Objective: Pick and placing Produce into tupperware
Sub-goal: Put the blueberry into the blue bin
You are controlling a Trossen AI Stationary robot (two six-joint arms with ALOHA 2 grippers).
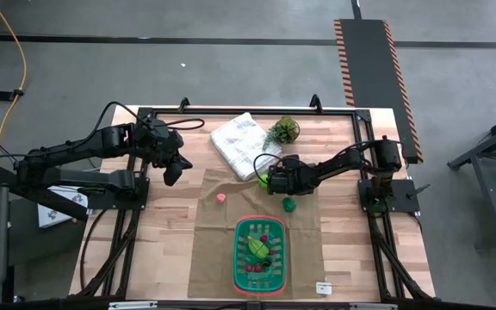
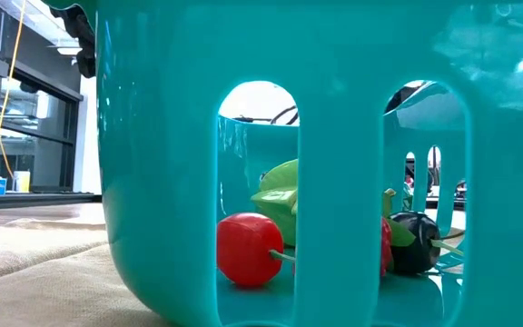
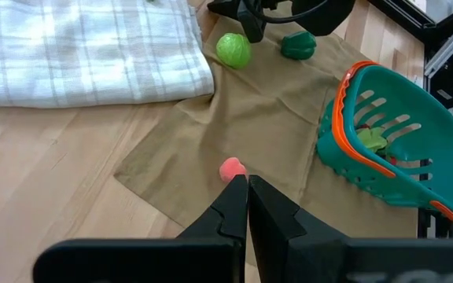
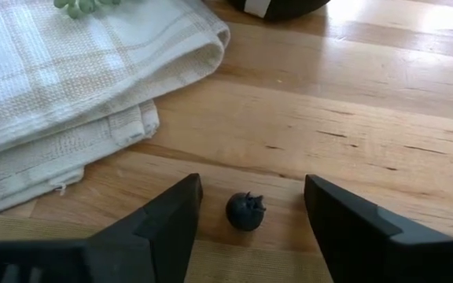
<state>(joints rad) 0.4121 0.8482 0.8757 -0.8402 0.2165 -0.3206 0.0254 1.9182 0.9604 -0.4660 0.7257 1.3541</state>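
Observation:
The green basket (image 1: 260,254) with an orange rim stands on a brown cloth and holds red, green and dark pieces (image 2: 248,248). A pink piece (image 1: 220,197), a dark green piece (image 1: 289,204) and a light green ball (image 3: 233,49) lie on the cloth. My right gripper (image 4: 252,189) is open beside the ball, low over the table. Its fingers stand on either side of a small dark berry-like piece (image 4: 245,211) without touching it. My left gripper (image 3: 247,185) is shut and hovers left of the pink piece (image 3: 230,168).
A folded white cloth (image 1: 241,145) and a small potted plant (image 1: 284,131) sit at the table's far side, just beyond my right gripper. The brown cloth (image 1: 222,250) covers the table's middle. The basket wall (image 2: 152,136) fills the low view.

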